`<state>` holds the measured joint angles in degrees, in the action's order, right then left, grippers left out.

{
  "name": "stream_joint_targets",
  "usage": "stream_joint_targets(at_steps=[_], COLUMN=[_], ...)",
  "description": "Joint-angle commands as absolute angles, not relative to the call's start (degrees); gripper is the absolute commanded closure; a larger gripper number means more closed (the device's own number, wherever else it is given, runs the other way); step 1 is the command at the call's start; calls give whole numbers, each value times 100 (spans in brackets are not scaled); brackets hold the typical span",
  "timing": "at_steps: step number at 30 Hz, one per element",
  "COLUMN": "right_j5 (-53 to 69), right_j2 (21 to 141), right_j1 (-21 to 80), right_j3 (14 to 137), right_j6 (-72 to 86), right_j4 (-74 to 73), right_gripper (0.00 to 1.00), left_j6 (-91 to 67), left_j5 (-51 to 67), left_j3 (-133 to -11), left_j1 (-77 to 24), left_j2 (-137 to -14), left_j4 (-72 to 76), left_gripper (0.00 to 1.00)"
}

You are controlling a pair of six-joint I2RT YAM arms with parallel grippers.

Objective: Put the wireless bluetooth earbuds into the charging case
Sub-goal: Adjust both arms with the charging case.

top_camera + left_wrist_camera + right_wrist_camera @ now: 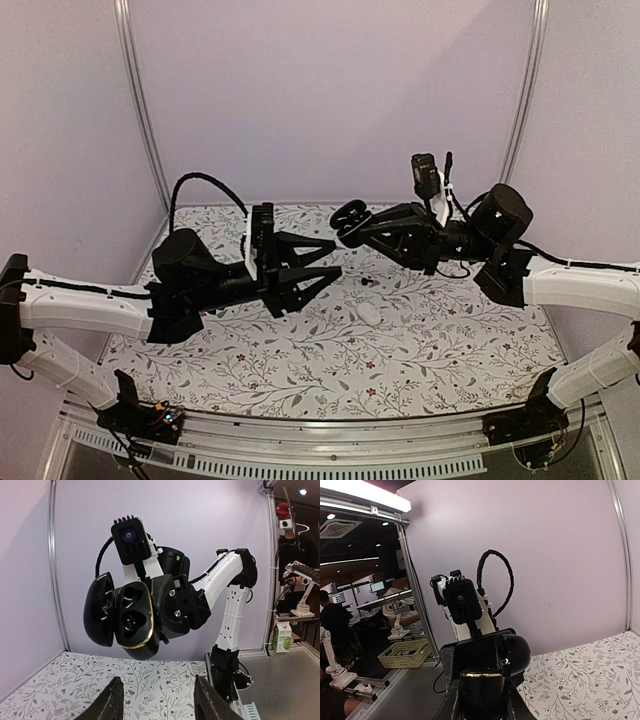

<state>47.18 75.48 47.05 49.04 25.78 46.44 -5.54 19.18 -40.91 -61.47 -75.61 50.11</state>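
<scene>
Right gripper [484, 702]: we see it clamped on the lower body of the charging case [131, 614]. It holds the case up in the air, well clear of the floral table [300, 370].
Case pose: the lid [99, 609] is swung wide and the two wells face the left arm. We judge this presents the case so the other arm can take hold of it.
Wells: they look dark and empty to us, though we cannot be sure.
Left gripper [336, 256]: its fingers stand apart with nothing between them. It hovers above the table, pointing toward the case.
Earbuds [367, 282]: a tiny dark speck on the table below the two grippers. It is too small for us to tell whether both are there.
White oval object [370, 313]: it lies on the table just nearer than the speck.
Next need: we judge the left gripper must take over the case first.
</scene>
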Motion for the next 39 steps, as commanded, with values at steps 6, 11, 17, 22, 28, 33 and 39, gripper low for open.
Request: stream_joint_targets(at_steps=[6,11,17,22,28,33,39], right_j5=[4447,4448,4422,4343,4266,4211,4217], right_j2=[7657,7725,7726,7743,7726,7672,7639], right_j1=[4834,4869,4910,4952,4983,4983,4989], right_j3=[4654,4641,4541,4455,4391,4310,4280], right_j6=[2874,2910,2911,2888,2833,2783,2678], right_j4=[5499,5628,5737,5843,5882,5834,5708], right_gripper=[100,100,99,98,97,96,92], left_j6=[-566,-570,-611,-674,-733,-741,-745], left_j5=[1698,1702,1727,1705,1718,1698,1742], left_j3=[-4317,-4470,-4519,-4548,-4624,-4593,-4541], left_j1=[-6338,-6413,-6463,-6484,-6502,-6504,-6507], left_j2=[-7899,-8077,-8170,-8261,-8375,-8329,-8288], left_j4=[5884,5911,6040,6193,6277,6284,6244], left_gripper=[56,60,64,66,68,73,79])
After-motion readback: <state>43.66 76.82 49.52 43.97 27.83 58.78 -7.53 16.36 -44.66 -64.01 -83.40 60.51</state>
